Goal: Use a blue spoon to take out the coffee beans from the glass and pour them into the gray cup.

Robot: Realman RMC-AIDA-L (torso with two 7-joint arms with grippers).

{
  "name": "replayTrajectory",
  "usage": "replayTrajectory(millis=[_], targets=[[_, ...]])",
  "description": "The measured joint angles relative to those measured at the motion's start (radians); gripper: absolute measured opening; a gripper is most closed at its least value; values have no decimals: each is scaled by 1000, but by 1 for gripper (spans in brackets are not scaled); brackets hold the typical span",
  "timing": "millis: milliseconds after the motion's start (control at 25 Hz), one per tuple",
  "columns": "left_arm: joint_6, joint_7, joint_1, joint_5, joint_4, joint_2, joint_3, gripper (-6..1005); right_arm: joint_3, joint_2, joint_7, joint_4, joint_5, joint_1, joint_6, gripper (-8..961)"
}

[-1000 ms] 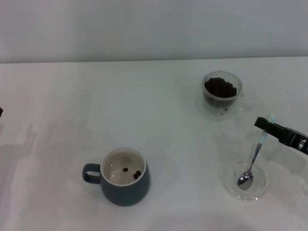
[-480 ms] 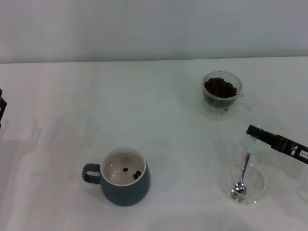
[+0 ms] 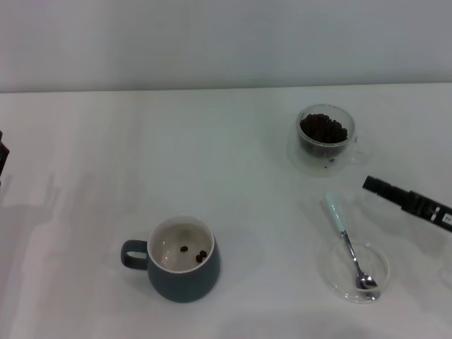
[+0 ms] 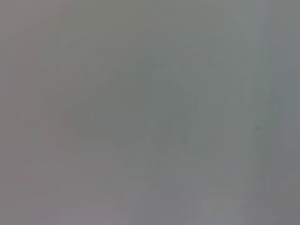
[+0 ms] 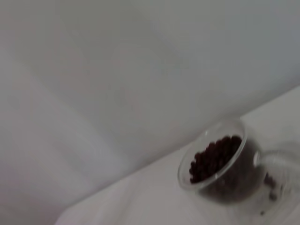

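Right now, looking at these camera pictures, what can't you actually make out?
1. Right tool: head view's right edge cuts off the arm; only a dark tip shows, so open or shut is unreadable.
2. Left tool: just a sliver at the head view's left edge.
3. Left wrist view: blank grey, nothing recognisable.
4. The glass: blurred in the right wrist view, and cut by the frame edge.
5. Coffee beans in the gray cup: too small to count exactly.

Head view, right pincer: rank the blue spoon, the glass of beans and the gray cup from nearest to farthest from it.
Measured from the right pincer at the right edge:
1. Blue spoon, just below and inward, its bowl resting in the saucer.
2. Glass, farther back on the table.
3. Gray cup, far off toward the left front.
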Motion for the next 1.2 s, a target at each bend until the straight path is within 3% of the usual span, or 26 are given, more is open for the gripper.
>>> replayTrajectory(millis=[160, 280, 400, 440, 480, 520, 600, 680, 760, 1200], targets=[[0, 0, 6, -2, 0, 0, -2, 774, 87, -12, -44, 0, 3, 1, -3, 354], [0, 0, 7, -4, 0, 0, -2, 774, 208, -17, -192, -2, 4, 0, 1, 387], [0, 0, 7, -4, 0, 0, -1, 774, 337, -5, -400, -12, 5, -1, 8, 520], [0, 0, 8, -4, 0, 0, -1, 774, 388, 5, -485, -14, 5, -1, 12, 565], [0, 0, 9, -4, 0, 0, 0, 774, 494, 30, -659, -21, 5, 1, 22, 609], [0, 0, 9, -4, 0, 0, 1, 774, 494, 30, -659, -21, 5, 1, 22, 662], [0, 0, 11, -4, 0, 0, 1, 774, 625, 70, -897, -40, 6, 0, 46, 769], [0, 0, 15, -4, 0, 0, 1, 774, 728, 102, -1091, -62, 4, -2, 79, 777], [-4, 0, 17, -2, 0, 0, 2, 774, 766, 113, -1244, -72, -5, 2, 131, 786], [-12, 4, 65, 7, 25, -2, 19, 774, 766, 113, -1234, -79, 1, 7, 173, 786]])
